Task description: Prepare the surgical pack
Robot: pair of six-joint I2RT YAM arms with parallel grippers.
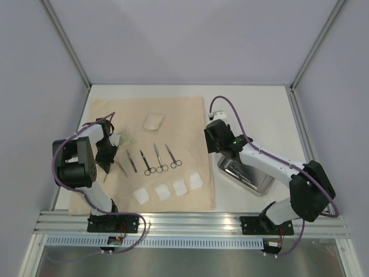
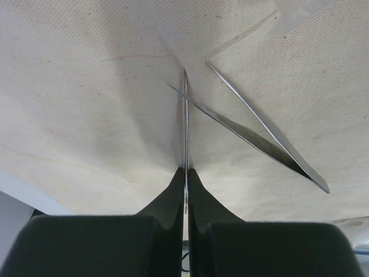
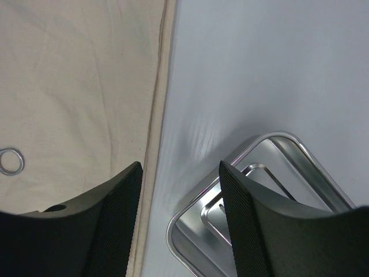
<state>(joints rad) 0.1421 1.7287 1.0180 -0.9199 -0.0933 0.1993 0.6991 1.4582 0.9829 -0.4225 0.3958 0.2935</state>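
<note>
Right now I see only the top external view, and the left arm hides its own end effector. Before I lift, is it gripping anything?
Observer: Yes. The left wrist view shows the left end effector shut on a thin metal instrument, seen edge-on.
Operator: And the right one?
Observer: The right end effector is open and empty, with one finger in front of the steel tray corner.

The left end effector (image 2: pixel 185 171) is clamped tight, the right end effector (image 3: pixel 180 167) spread apart.
</note>
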